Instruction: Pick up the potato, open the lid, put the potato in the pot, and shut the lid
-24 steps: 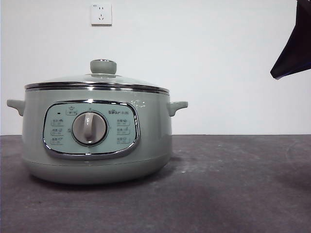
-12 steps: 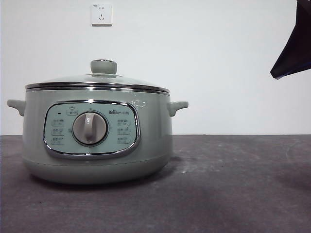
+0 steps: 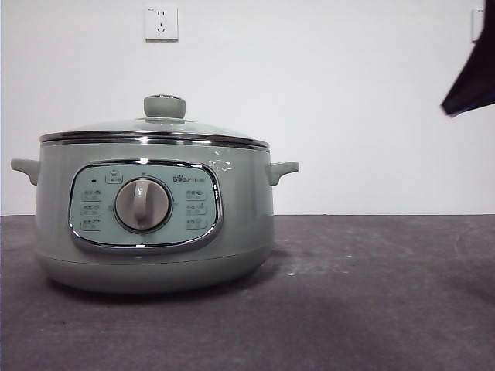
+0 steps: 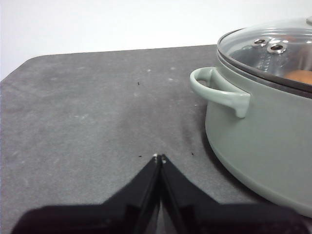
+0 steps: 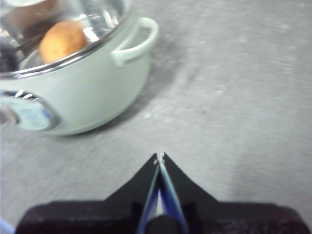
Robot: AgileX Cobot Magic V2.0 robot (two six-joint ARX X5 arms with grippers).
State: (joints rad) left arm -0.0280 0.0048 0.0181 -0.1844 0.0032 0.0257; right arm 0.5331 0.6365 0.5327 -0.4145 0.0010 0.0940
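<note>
- Currently the pot (image 3: pixel 155 224) is sitting on the dark tabletop (image 3: pixel 371 294), left of centre in the front view, dial and control panel facing the camera.
- The lid (image 3: pixel 158 127) is resting closed on the pot's rim, knob upright.
- The potato (image 5: pixel 62 40) is lying inside the pot, showing through the glass in both wrist views.
- A white wall socket (image 3: pixel 161 22) is showing on the wall behind, above the knob.
- Left tool (image 4: pixel 159 158) is hanging over bare tabletop just beside one side handle (image 4: pixel 219 90), tips pressed together, gripping nothing.
- Right tool (image 5: pixel 159 157) is hovering over bare tabletop off the other side handle (image 5: pixel 136 41), tips likewise meeting, holding nothing.
- In the front view only a black arm tip (image 3: pixel 472 85) is showing at the top right corner, well clear of the pot; can't tell from that view alone which arm it is.
- Nothing is standing between either tool and the pot.
- The tabletop's rounded far edge is showing in the left wrist view, well apart from the pot; bare surface is running wide to the pot's right in the front view.
</note>
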